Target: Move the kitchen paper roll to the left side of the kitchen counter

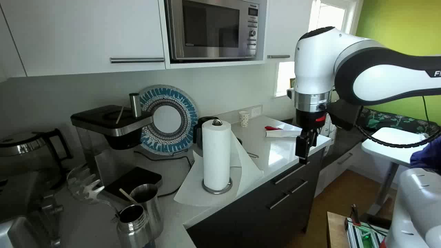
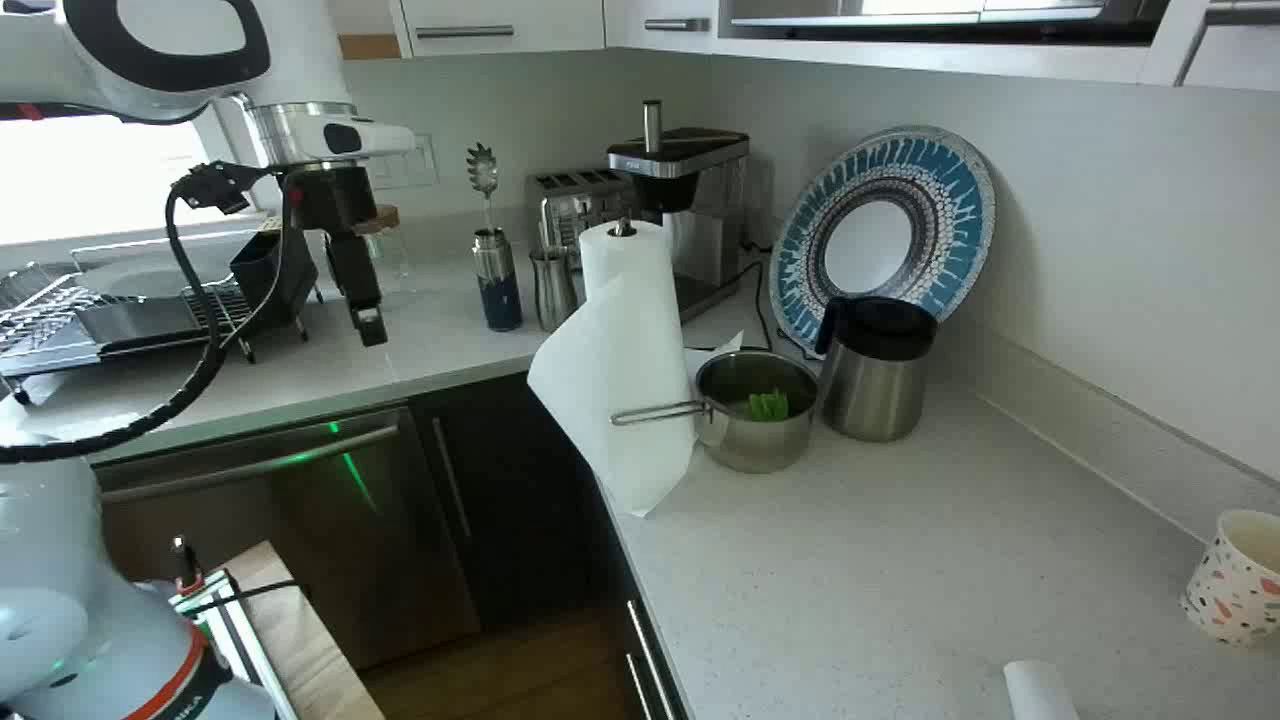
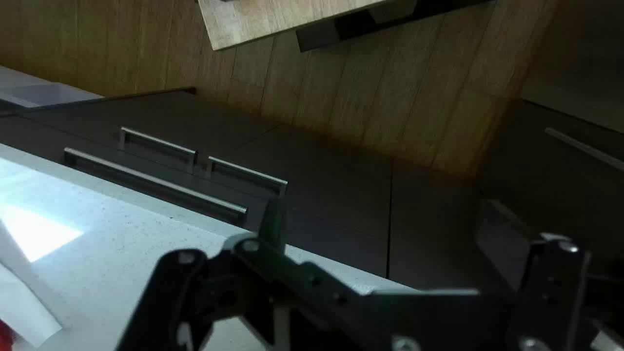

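The white kitchen paper roll (image 1: 216, 155) stands upright near the counter's front edge, on a metal stand with a round base (image 1: 220, 190). A loose sheet hangs from it and spreads over the worktop. The roll also shows in an exterior view (image 2: 645, 320). The light kitchen counter (image 1: 256, 137) shows in both exterior views (image 2: 850, 560) and in the wrist view (image 3: 122, 239). My gripper (image 1: 306, 151) hangs in the air, fingers down, well apart from the roll; it also shows in an exterior view (image 2: 360, 310). In the wrist view its fingers (image 3: 390, 234) are wide apart with nothing between them.
A steel pot (image 2: 755, 440) with a long handle stands close beside the roll, near a steel jug (image 2: 875, 390). A coffee machine (image 1: 112, 120), a round blue tray (image 1: 168, 146) and steel vessels (image 1: 134, 227) stand around. A dish rack (image 2: 100, 320) and speckled cup (image 2: 1235, 580) stand farther off.
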